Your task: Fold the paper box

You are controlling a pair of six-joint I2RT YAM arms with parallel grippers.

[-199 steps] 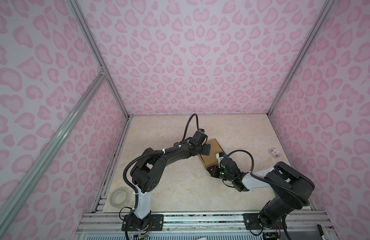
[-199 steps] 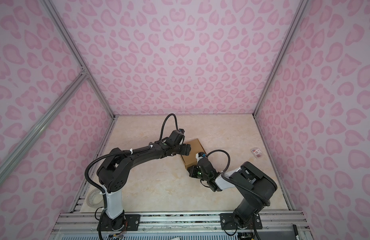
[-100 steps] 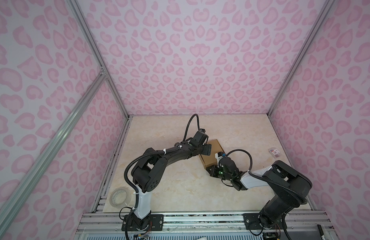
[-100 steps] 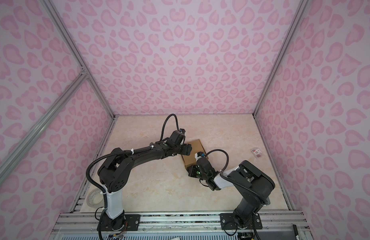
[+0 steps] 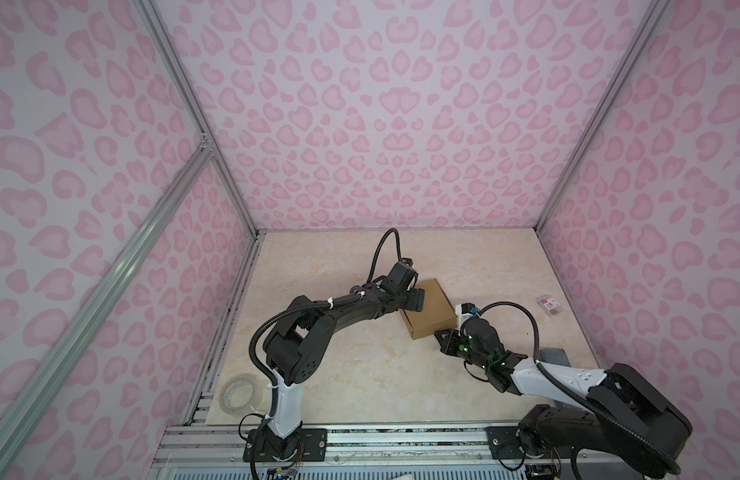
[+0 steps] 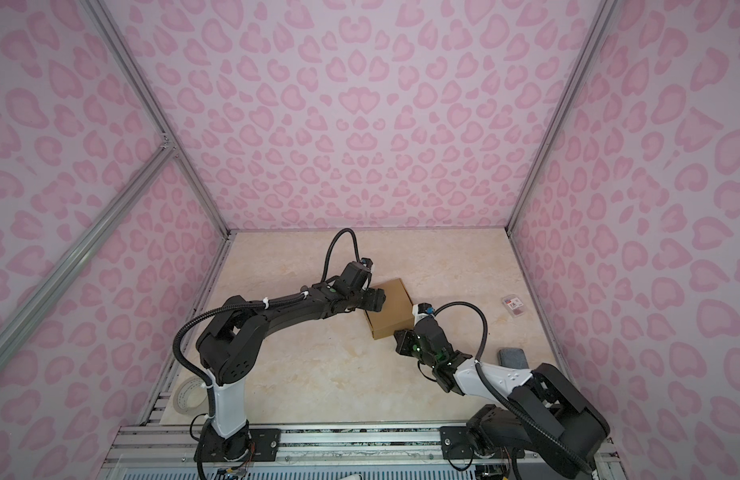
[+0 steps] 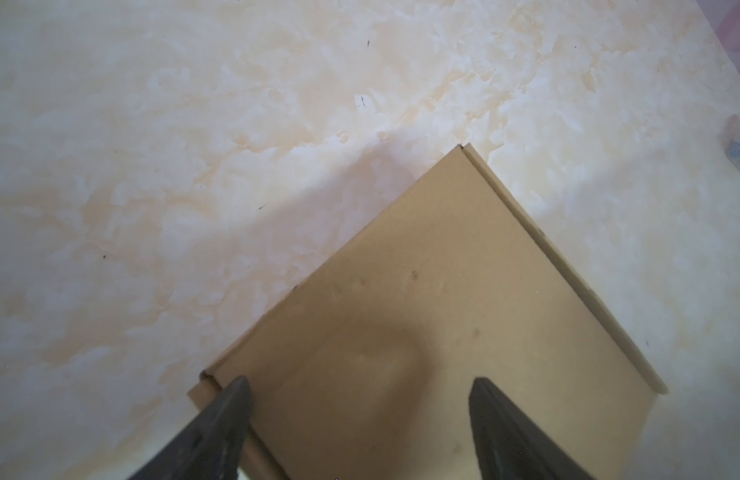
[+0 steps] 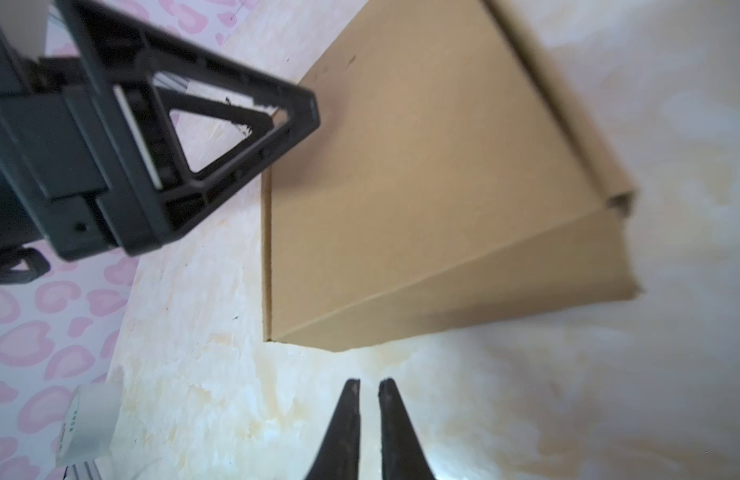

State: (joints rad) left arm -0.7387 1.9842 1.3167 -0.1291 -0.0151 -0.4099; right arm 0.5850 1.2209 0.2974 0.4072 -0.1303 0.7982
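Observation:
The paper box is a small flat square of brown cardboard, folded shut, lying on the marble table in both top views. My left gripper is open over the box's left corner. In the left wrist view its fingertips straddle the lid with nothing gripped. My right gripper is moving a little above the table just off the box's near corner. It is shut and empty, a short gap from the box's front wall. One side corner gapes slightly.
A small clear packet lies near the right wall. A grey pad lies behind my right arm. A tape roll rests at the front left corner. Pink patterned walls enclose the table on three sides.

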